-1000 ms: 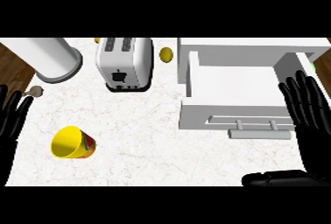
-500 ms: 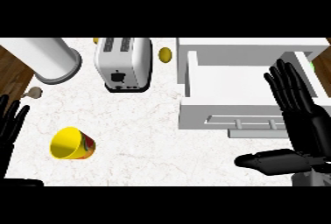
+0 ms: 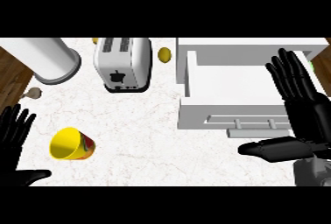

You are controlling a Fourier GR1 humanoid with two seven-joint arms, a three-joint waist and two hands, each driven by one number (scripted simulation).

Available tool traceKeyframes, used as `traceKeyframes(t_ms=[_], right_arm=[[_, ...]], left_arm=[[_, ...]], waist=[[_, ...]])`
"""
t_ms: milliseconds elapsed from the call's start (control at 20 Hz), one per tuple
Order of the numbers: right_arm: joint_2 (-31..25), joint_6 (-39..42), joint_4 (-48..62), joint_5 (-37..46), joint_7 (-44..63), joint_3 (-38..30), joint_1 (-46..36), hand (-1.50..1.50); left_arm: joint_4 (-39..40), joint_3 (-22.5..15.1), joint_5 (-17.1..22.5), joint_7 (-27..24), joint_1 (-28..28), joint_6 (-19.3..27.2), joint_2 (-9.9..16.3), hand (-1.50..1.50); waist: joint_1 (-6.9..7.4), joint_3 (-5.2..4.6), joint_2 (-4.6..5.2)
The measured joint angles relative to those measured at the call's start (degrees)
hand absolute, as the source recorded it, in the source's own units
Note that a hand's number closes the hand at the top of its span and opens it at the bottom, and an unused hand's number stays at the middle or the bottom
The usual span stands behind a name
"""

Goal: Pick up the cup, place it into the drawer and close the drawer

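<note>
The cup (image 3: 71, 144) stands upright on the counter (image 3: 161, 131), low at the left, just beside the left hand (image 3: 16, 144) and well apart from the open drawer (image 3: 233, 100). Upright as it is, it could tip over if a finger nudges its rim. The right hand (image 3: 301, 109) hangs over the drawer's right side, fingers straight and spread, thumb out; it might knock the front. The left hand is open too, holding nothing.

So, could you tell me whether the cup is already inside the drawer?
No, the cup stands upright on the counter, left of the open drawer, with neither hand touching it.
</note>
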Motion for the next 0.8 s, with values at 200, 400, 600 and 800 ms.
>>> traceKeyframes(t_ms=[200, 400, 600, 800], right_arm=[[-0.1, 0.1, -0.6, 0.0, 0.3, -0.5, -0.2, -1.5], [-0.5, 0.8, 0.5, -0.3, -0.1, -1.1, -0.9, -1.5], [-0.7, 0.8, 0.9, -0.7, 0.5, -2.0, -1.9, -1.5], [-1.6, 0.9, 0.7, -1.5, 2.6, -3.0, -4.0, -1.5]], left_arm=[[9.6, 0.0, -4.7, -6.3, -1.8, 0.0, 0.1, -1.5], [19.6, 0.4, -7.6, -12.4, -4.4, -0.9, 1.1, -1.5], [28.7, 0.5, -10.4, -18.8, -6.3, -1.2, 2.2, -1.5], [38.5, 0.4, -13.3, -25.9, -9.2, -0.7, 3.2, -1.5]], waist=[[-0.14, -0.01, 0.01], [-0.15, -0.01, 0.01], [-0.14, -0.01, 0.01], [-0.2, -0.01, 0.02]])
